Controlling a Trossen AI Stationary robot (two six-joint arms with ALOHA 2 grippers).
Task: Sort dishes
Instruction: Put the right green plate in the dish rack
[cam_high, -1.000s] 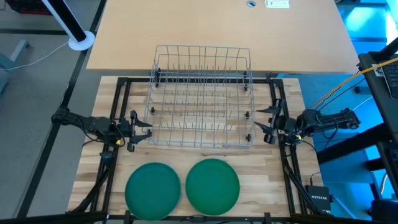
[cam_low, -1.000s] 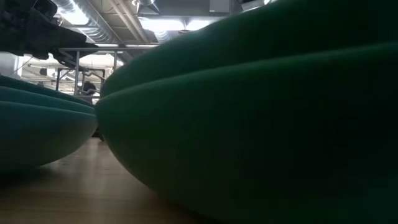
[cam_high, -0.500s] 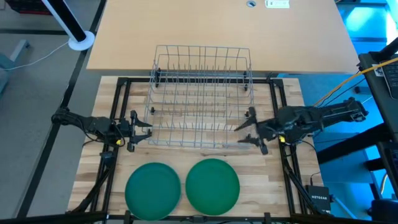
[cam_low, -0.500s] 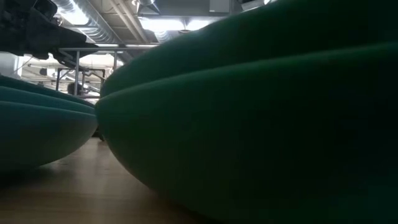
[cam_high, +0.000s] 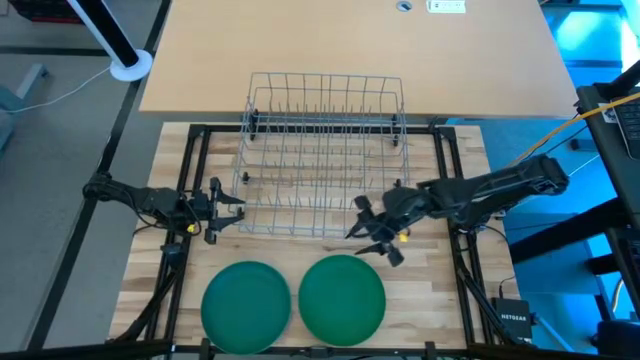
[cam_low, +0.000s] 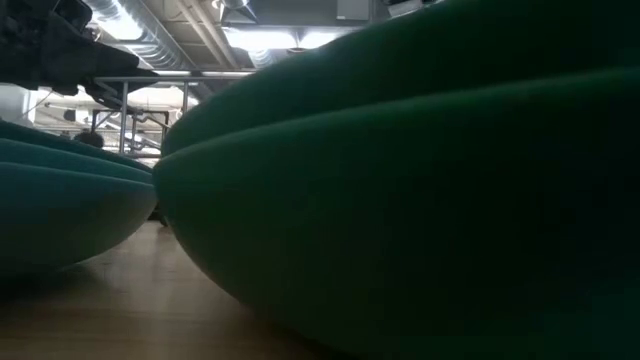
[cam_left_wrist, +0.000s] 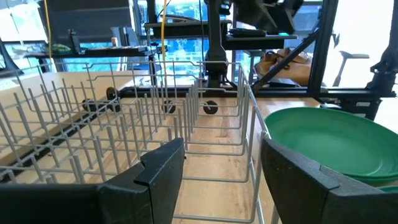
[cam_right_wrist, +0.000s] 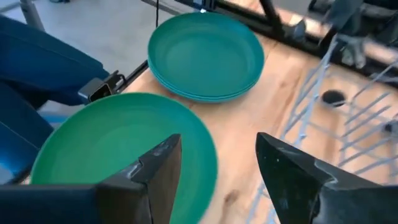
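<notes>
Landmark: the wire rack (cam_high: 322, 155) stands at the middle of the table (cam_high: 430, 290), with nothing in its slots.
Dishes: two stacks lie flat on the table in front of the rack, side by side. The teal stack (cam_high: 245, 307) sits before the rack's left end; the green stack (cam_high: 342, 297) sits before its middle. Edges in the right wrist view show the teal stack holds several plates.
Right gripper (cam_high: 369, 233): it hangs just off the rack's front rail, over the far edge of the green stack. Its fingers stand apart and hold nothing. Through its own camera, the green plate (cam_right_wrist: 124, 146) lies directly beneath.
Left gripper (cam_high: 222, 210): it waits at the rack's left front corner, fingers half open, with nothing between them.
Step in hand: judging by the pose, the right arm is reaching for the first plate, and no plate is racked yet.
Next move: the right gripper would need to descend to the green stack's rim, slip one finger under the top plate only, and close on the edge. The plate must then be tipped upright to drop between the rack's tines.
Risk: the stacked plates nest closely, so two may lift together.
</notes>
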